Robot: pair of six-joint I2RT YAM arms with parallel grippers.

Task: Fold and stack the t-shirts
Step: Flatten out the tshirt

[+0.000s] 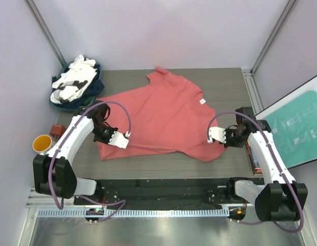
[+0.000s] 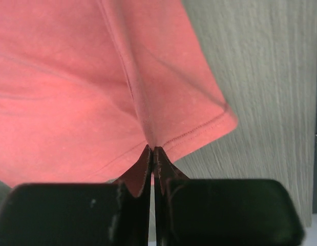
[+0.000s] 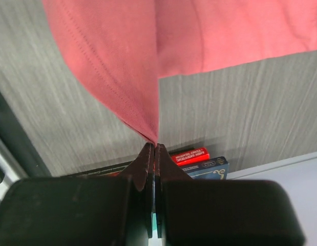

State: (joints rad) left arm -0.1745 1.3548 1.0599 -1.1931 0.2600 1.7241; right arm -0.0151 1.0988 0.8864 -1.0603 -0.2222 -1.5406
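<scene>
A coral-red t-shirt [image 1: 158, 118] lies spread over the grey table, its white neck tag [image 1: 202, 101] at the right. My left gripper [image 1: 116, 142] is shut on the shirt's left edge; in the left wrist view the closed tips [image 2: 152, 149] pinch a fold of red cloth [image 2: 97, 77] near a stitched corner. My right gripper [image 1: 214, 138] is shut on the shirt's right side; in the right wrist view a taut point of cloth [image 3: 127, 77] rises from the closed tips [image 3: 154, 146]. More t-shirts, white and dark navy, sit heaped [image 1: 76, 84] at the back left.
An orange-lined mug [image 1: 42, 143] and a small brown object [image 1: 58, 129] stand off the table's left edge. A teal board [image 1: 296, 128] leans at the right. Red [image 3: 191, 154] and blue [image 3: 207, 166] boxes lie beside the table under my right gripper.
</scene>
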